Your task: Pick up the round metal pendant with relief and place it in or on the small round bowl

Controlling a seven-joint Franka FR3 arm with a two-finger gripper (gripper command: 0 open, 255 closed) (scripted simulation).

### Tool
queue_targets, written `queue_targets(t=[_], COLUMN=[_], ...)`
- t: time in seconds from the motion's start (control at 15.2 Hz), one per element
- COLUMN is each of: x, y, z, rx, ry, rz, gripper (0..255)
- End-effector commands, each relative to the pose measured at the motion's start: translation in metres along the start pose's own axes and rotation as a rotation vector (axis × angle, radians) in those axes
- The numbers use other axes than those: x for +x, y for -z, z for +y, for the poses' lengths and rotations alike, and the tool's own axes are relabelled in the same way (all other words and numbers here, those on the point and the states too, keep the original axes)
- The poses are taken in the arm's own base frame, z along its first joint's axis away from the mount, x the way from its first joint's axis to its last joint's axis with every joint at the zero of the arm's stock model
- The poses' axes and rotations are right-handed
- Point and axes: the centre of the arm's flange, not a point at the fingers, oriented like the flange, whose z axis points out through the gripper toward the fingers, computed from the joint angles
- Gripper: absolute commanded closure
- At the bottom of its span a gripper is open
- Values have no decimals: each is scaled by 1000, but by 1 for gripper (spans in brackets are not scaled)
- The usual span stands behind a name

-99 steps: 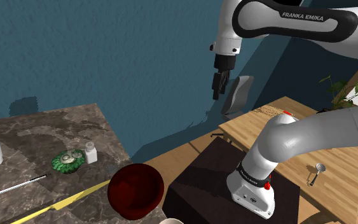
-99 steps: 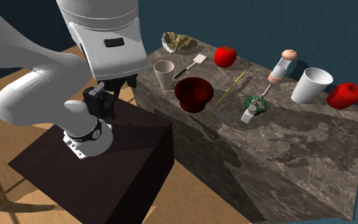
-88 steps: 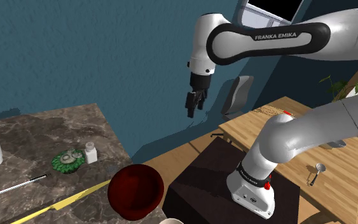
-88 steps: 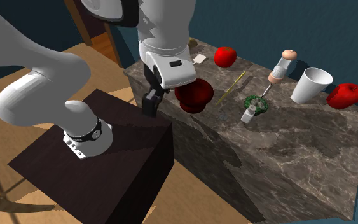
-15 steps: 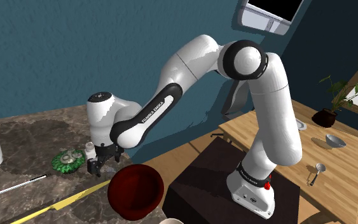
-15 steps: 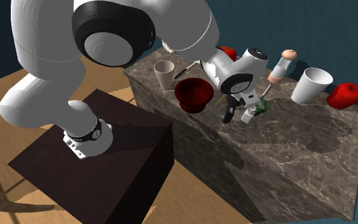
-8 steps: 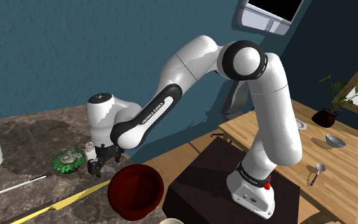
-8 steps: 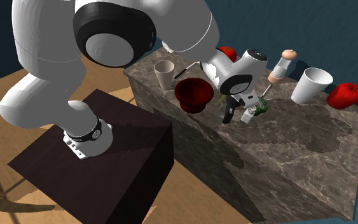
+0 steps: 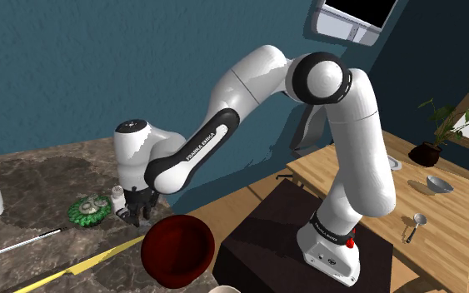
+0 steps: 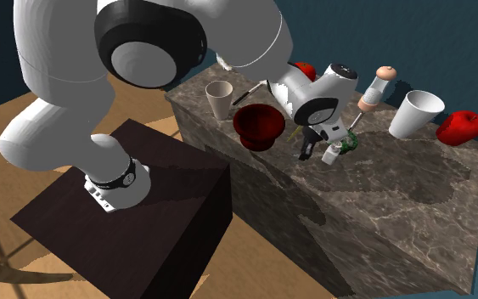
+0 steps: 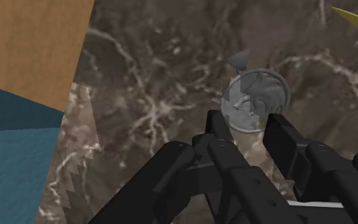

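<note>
- Pendant [image 11: 255, 100] lies flat on the marble counter [image 11: 145, 76]; gripper [image 11: 247, 124] set narrow, fingers at its rim, seemingly pinching it.
- Advice: confirm the grip and lift straight up; the dark red bowl [image 9: 178, 245] sits near.

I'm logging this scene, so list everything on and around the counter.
pendant: one, grey, on the counter at the tool
bowl: one, dark red, near the counter's edge
cups: two, white and beige, on the counter
red fruits: two, on the counter
green ring: one, beside a small white shaker
bottle: one, peach cap, by the white cup
yellow stick: one, beside the bowl
stand: one, dark, beside the counter
arm: one, white; tool: black, at the pendant
</note>
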Motion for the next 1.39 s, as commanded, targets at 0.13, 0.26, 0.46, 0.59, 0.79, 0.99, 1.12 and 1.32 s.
queue_targets(t=[0.13, 0.26, 0.46, 0.59, 0.79, 0.99, 1.12, 1.32], x=[-2, -2, -3, -29, -37, -37, -36, -36], y=[-1, 10, 11, 28, 23, 7, -4, -7], z=[0, 0, 0, -8, -11, -10, -10, -10], rx=[-4, -4, -4, -13, -17, -17, -17, -17], ry=[1, 1, 0, 12, 16, 16, 16, 16], rz=[-12, -12, -11, 33, 48, 48, 48, 48], gripper=[255, 255, 0, 0, 0, 0, 0, 0])
